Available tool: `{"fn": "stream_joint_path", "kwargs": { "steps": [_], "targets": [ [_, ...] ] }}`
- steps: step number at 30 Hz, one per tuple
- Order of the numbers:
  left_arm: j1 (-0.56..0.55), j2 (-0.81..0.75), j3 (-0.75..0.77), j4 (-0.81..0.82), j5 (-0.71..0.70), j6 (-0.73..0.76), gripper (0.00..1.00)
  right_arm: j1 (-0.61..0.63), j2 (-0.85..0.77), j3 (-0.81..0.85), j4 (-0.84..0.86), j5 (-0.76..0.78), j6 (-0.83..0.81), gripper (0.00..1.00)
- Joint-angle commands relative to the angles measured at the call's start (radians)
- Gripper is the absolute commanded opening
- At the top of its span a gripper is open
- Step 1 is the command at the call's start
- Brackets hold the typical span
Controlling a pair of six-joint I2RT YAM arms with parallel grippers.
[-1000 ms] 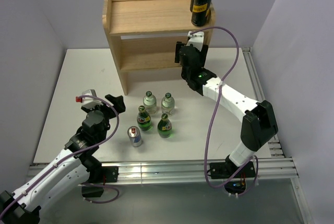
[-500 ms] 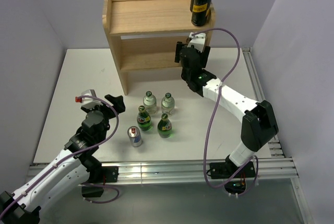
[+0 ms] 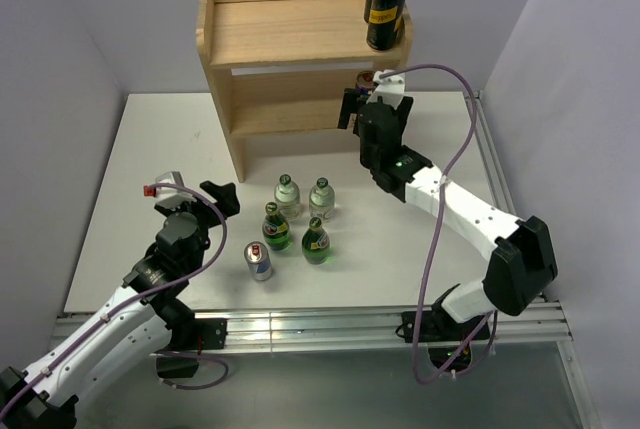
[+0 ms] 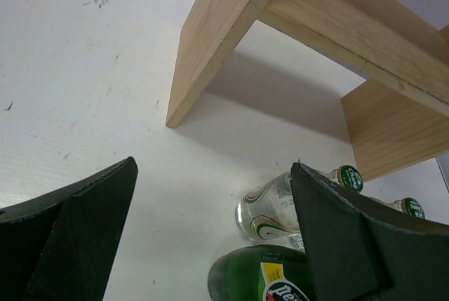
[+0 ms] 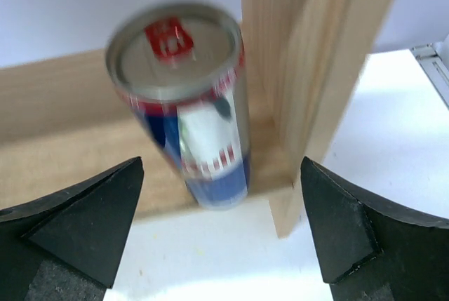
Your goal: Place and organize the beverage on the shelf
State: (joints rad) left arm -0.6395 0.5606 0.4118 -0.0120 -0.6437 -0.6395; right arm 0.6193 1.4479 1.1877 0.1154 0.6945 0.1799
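Note:
The light-wood shelf [image 3: 260,39] stands at the back of the table. Two black cans [image 3: 386,6] stand at the right end of its top tier. A blue and silver can [image 5: 189,104] stands upright on the lower tier against the right side panel [image 5: 316,69]. My right gripper [image 5: 222,168] is open just in front of that can, not touching it; from above it [image 3: 355,101] sits at the lower tier's right end. Two clear bottles [image 3: 287,196], two green bottles [image 3: 276,227] and a silver can [image 3: 259,261] stand on the table. My left gripper [image 3: 195,194] is open and holds nothing, left of them.
In the left wrist view, a clear bottle [image 4: 270,210] and a green bottle [image 4: 259,276] stand close to the right finger [image 4: 337,238], with the shelf's left panel [image 4: 210,48] beyond. A metal rail [image 3: 300,324] runs along the near edge. Grey walls close in both sides.
My right gripper has opened, let go of the blue can on the lower tier, and drawn back to the right. The left arm has not moved.

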Motion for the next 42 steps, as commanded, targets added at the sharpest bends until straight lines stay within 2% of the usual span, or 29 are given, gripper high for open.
{"fn": "stream_joint_path", "kwargs": {
  "steps": [1,5,13,17,22,28,31,35,39,42],
  "targets": [
    [-0.005,-0.01,0.004,0.015,-0.01,0.012,0.98,0.033,-0.079,-0.043,-0.042,0.017,0.039,1.0],
    [-0.003,-0.004,0.005,0.015,-0.005,0.014,0.98,0.112,-0.193,-0.118,-0.1,0.086,0.066,1.0],
    [-0.005,0.018,0.008,0.015,0.019,0.0,0.98,0.348,-0.51,-0.344,-0.302,0.175,0.269,1.0],
    [-0.006,0.015,0.038,-0.035,0.113,-0.026,0.98,0.417,-0.627,-0.418,-0.407,0.21,0.372,1.0],
    [-0.037,-0.004,0.106,-0.175,0.237,-0.086,0.98,0.438,-0.736,-0.479,-0.508,0.238,0.432,1.0],
    [-0.126,-0.018,0.217,-0.327,0.324,-0.127,0.98,0.441,-0.811,-0.548,-0.517,0.237,0.463,1.0],
    [-0.161,0.027,0.289,-0.437,0.31,-0.184,0.98,0.441,-0.825,-0.568,-0.528,0.237,0.478,1.0],
    [-0.233,0.027,0.314,-0.529,0.25,-0.242,0.98,0.441,-0.86,-0.585,-0.543,0.246,0.49,1.0],
    [-0.305,0.028,0.262,-0.582,0.193,-0.362,0.97,0.442,-0.915,-0.603,-0.556,0.249,0.495,1.0],
    [-0.435,0.047,0.226,-0.624,0.072,-0.48,0.97,0.442,-0.942,-0.616,-0.569,0.25,0.509,1.0]
  ]
}}
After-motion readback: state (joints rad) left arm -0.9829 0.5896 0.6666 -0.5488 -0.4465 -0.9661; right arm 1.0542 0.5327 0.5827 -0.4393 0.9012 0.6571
